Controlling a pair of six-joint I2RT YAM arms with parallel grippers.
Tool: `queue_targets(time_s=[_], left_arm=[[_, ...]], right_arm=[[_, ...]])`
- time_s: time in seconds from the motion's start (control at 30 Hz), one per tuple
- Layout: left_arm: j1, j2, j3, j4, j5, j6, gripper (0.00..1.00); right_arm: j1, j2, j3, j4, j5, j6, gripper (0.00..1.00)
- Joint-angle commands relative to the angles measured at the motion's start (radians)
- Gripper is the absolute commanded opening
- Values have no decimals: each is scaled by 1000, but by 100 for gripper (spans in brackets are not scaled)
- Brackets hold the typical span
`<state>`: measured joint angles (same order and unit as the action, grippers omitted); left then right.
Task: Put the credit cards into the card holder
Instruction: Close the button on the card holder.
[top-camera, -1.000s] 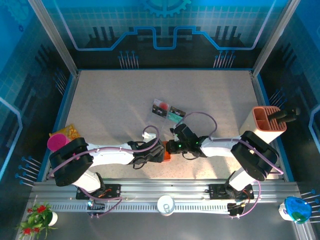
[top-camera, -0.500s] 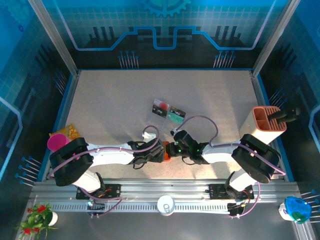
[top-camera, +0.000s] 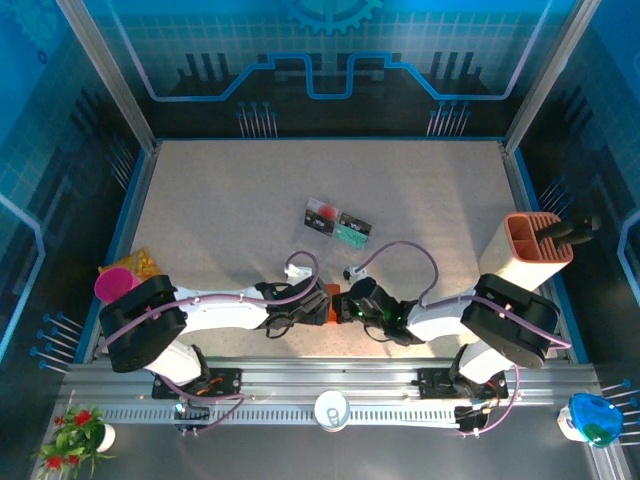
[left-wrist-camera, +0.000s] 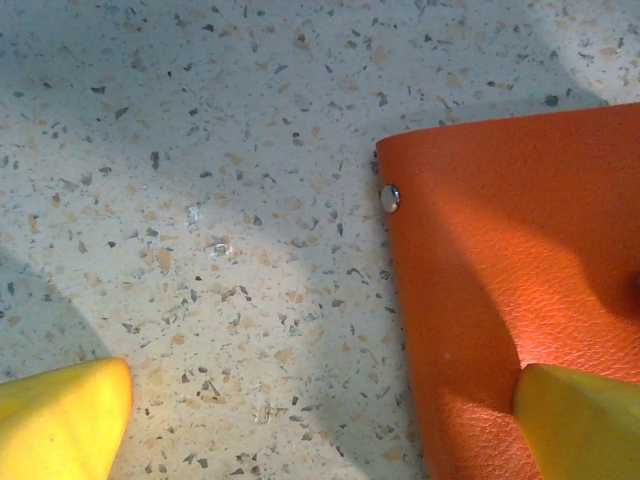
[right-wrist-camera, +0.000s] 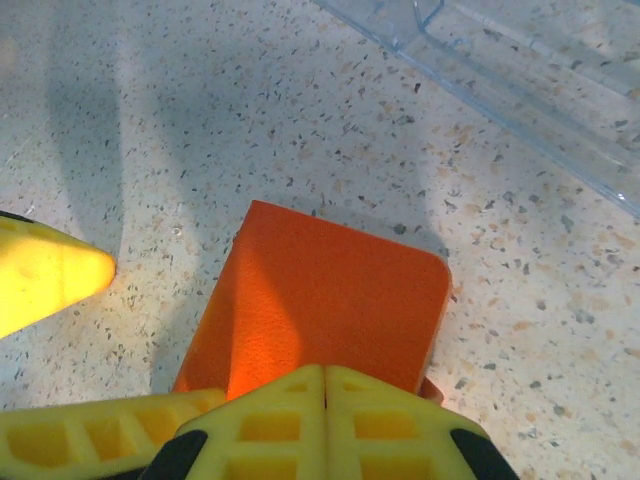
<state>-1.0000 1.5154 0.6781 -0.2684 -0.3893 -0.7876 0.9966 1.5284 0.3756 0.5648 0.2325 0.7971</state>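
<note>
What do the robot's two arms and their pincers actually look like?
Both the left arm and right arm have smooth white shells, with chunky black housings at the joints. A thin lilac cable loops along each. The left fingers and right fingers are bright yellow plastic, the right ones moulded with square recesses.

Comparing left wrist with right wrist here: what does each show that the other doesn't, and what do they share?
Left wrist, not right: the silver snap stud at the edge of the card holder, and the left claw wide open, one finger over the holder, one over bare table. Right wrist, not left: the clear tray and the right claw, jaws closed together at the holder's edge. Both: the orange holder on the speckled table.
</note>
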Motion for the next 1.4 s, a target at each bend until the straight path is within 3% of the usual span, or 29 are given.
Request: queue_targets(time_s=[0.0,0.43,0.8,1.0,1.37], left_arm=[[-12,63,-54,-18,91,-27,99],[-12,47,-56,-15,95,-33,99],[-13,32,-57,-5,96,-35,99],[-12,24,-54,9,95,-36,99],[-12,-39,-29,-24,67,-26,99]], right_arm=[[65,44,-90,-160,-67,9,0],[85,148,-59,-136,-74,56,0],[31,72,48,-275,-132,13,0],[-23,7,105,-363,-184,-10,12],[-144,-191,187,-477,-283,-20,42]])
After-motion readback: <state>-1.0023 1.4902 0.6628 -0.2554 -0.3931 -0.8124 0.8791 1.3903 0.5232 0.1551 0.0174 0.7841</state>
